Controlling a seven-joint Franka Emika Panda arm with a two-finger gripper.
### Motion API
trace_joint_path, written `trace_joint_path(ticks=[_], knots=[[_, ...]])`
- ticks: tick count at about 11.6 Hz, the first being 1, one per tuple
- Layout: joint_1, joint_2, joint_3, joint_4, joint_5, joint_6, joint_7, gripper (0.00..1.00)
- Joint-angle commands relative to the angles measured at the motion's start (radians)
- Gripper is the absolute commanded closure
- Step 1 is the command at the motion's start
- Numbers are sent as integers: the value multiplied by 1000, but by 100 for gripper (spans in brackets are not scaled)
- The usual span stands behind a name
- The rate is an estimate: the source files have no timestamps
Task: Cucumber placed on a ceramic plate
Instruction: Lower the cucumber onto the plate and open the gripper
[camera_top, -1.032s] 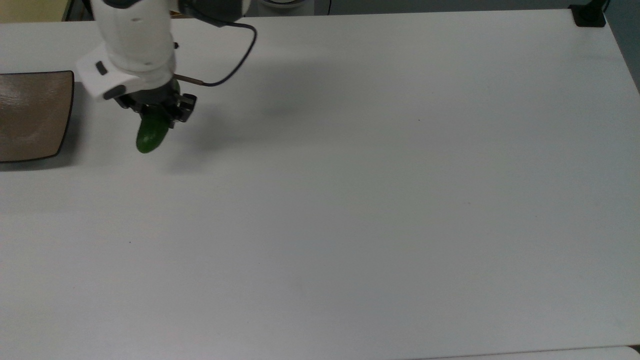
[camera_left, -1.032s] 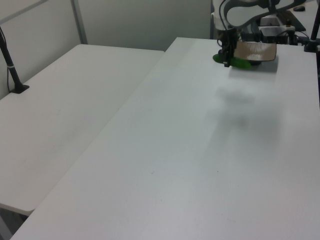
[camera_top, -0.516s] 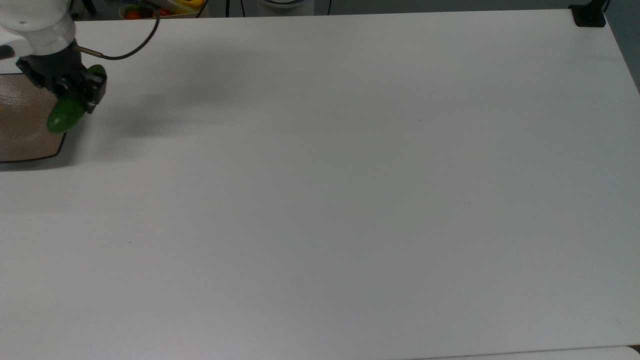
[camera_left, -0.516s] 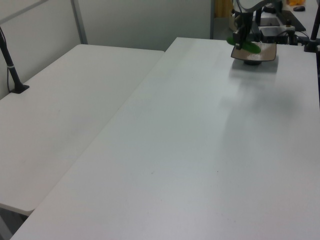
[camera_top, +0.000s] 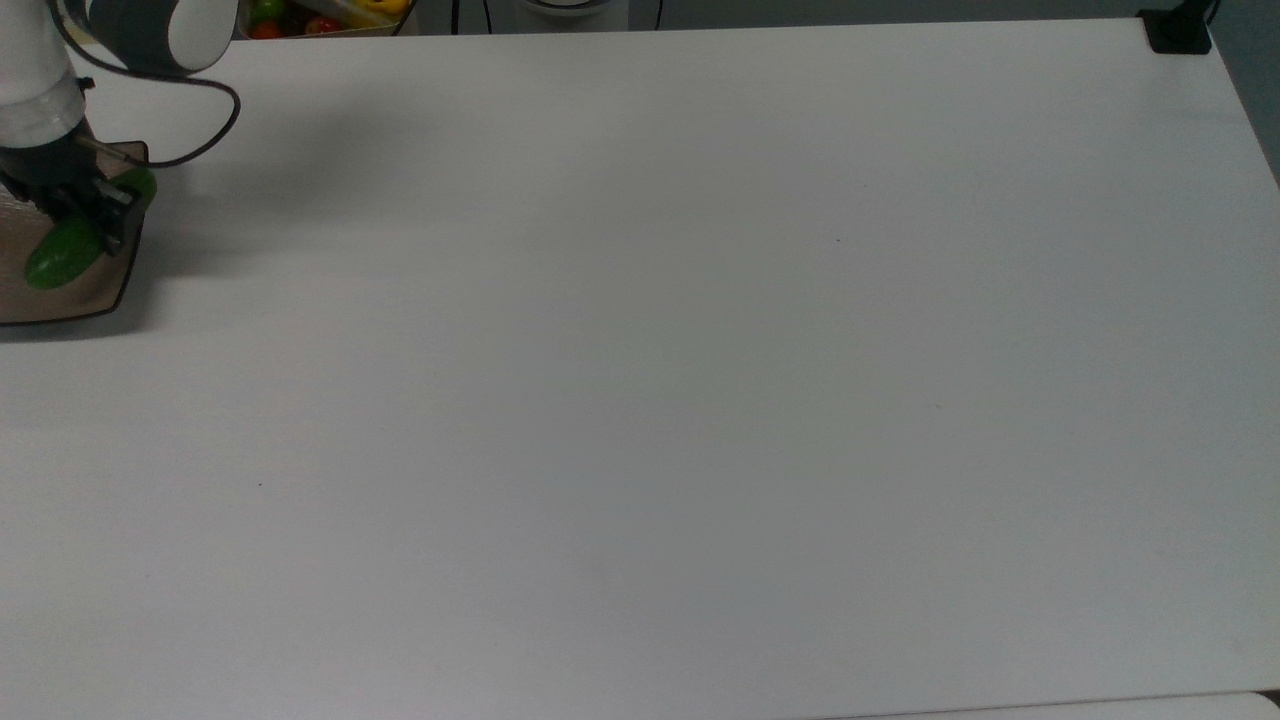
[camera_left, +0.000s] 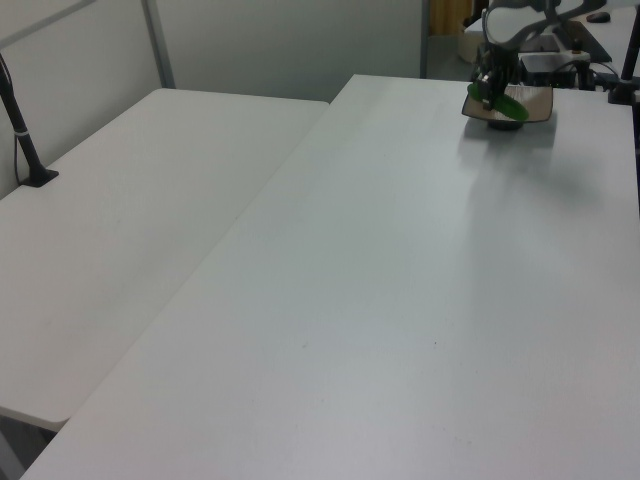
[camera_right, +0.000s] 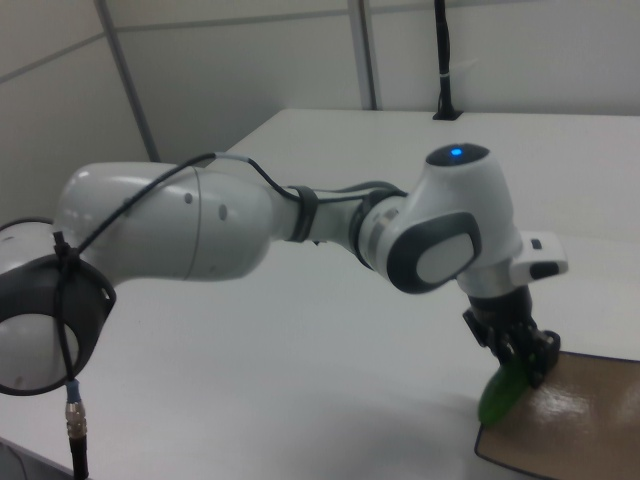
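Cucumber (camera_top: 62, 252) pinched in the hand (camera_top: 88, 218), tilted, hanging over the plate's (camera_top: 70, 300) near-edge corner on the counter (camera_top: 640, 400). Can't tell if its low tip touches the glaze. Placement step. Next, I'd say: ease inward, lower, then let go.

cucumber (camera_top: 62, 255): smooth, glossy green skin
ceramic plate (camera_right: 590, 425): glazed brown, shiny
table (camera_top: 700, 400): matt white, smooth
arm (camera_right: 200, 225): glossy white plastic shell
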Motion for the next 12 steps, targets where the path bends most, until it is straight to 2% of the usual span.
trace_joint_path(ticks=[1, 2, 6, 9, 10, 12], knots=[[-10, 11, -1, 8, 27, 19, -17, 34], [-10, 11, -1, 8, 26, 19, -17, 19], [-11, 9, -1, 32, 37, 9, -15, 18], [-17, -26, -1, 70, 136, -82, -15, 10], [-17, -41, 2, 105, 164, -125, -12, 0], [-11, -95, 8, 107, 208, -223, -12, 0]])
